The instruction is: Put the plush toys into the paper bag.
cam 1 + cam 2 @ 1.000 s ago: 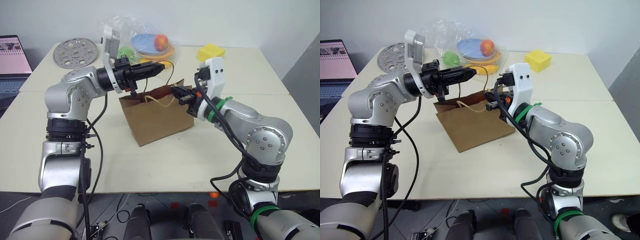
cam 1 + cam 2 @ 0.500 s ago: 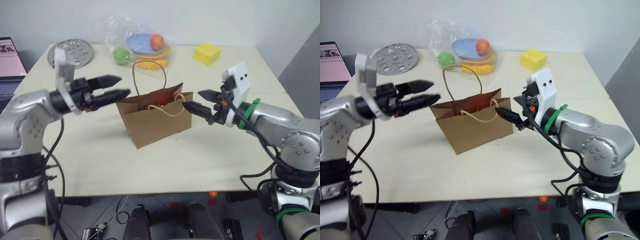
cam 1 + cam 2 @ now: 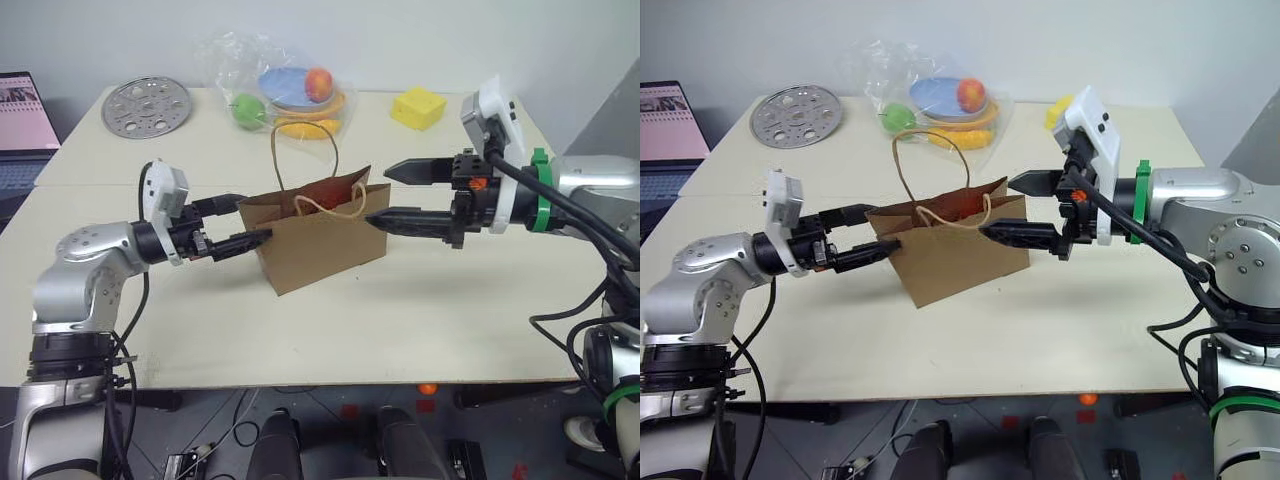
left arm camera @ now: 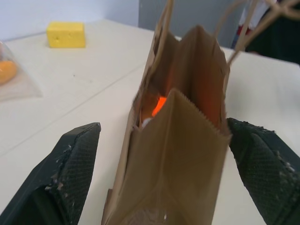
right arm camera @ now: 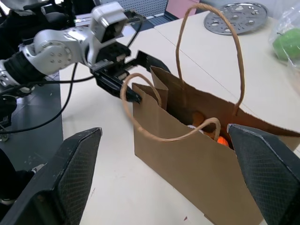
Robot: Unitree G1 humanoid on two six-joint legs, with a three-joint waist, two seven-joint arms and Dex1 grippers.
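Left eye view, nearest first: the left tool (image 3: 238,222) reaches in level from the left side, its two black fingers spread wide and empty, their tips at the left end of the paper bag (image 3: 318,240). One finger lies along the bag's front face near the corner, the other points at the back edge; whether either touches the paper cannot be told. In the left wrist view the bag's narrow end stands between the two spread fingers (image 4: 70,173), with a clear gap on the left side only.

The brown bag stands upright and open on the pale table (image 3: 420,310), roughly at its middle. One twisted handle (image 3: 300,150) rises in a tall loop, the other droops over the front rim. Inside, the plush toys (image 5: 220,138) show as an orange patch beside a bit of white low in the bag, seen through the open mouth in both wrist views; which toy is which cannot be told.

The right tool (image 3: 400,193) comes in from the right, also wide open and holding nothing, one finger above the bag's right rim, the other beside the right end of the bag.

Farther back lie a clear plastic bag of fruit (image 3: 285,85), a yellow block (image 3: 418,106) to its right and a perforated metal disc (image 3: 147,105) to its left. A laptop (image 3: 22,130) sits at the far left edge.
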